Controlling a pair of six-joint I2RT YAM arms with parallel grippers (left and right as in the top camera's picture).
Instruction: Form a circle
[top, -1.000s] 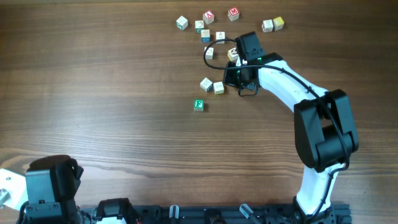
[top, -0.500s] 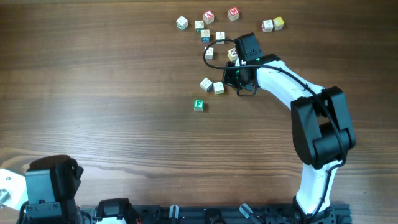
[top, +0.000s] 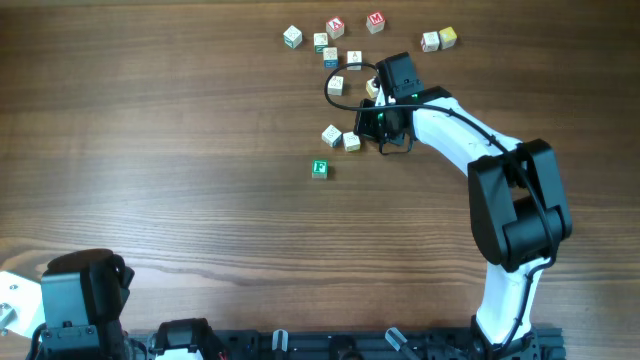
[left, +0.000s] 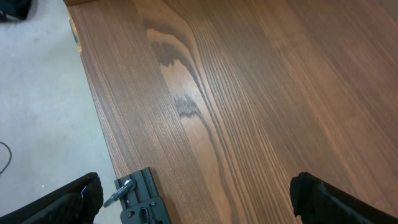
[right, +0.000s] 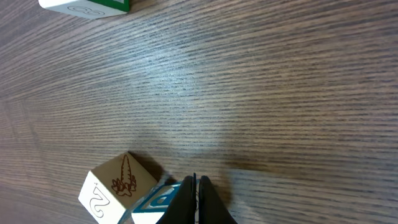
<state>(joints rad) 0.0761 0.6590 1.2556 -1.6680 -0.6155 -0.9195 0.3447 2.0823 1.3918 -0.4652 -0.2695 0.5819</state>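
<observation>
A wooden table (top: 180, 150) is seen from above, with two robot arms mounted at its near edge.

At the far left, the left arm sits folded by the near corner, well apart from every cube. The left gripper (left: 199, 196) is spread wide with nothing between its fingers. Its camera shows bare wood, the table's edge, a black metal bracket and the floor beyond. The arm looks parked there to leave the other arm room.

Near the middle lies the cluster (top: 331, 134) that is meant to grow into the circle. A green cube (top: 319, 169) with a white letter lies nearest the robot. Just beyond it and to the right, a first pale cube (top: 331, 134) and a second pale cube (top: 352, 141) sit side by side. Together they make a short curve at most, not a ring.

To their right, the right gripper (top: 368, 138) reaches in low over the wood. Its fingers are pressed tightly together and grasp nothing. In its wrist camera the closed tips touch, or all but touch, the teal-lettered side of the second pale cube. Pinched shut like this, the fingers probably serve as a blunt pusher for sliding cubes into line.

Farther back, the loose cubes (top: 354, 60) lie scattered, waiting to join the ring.

No box, tray or bowl is in view. Every cube rests directly on the table.
</observation>
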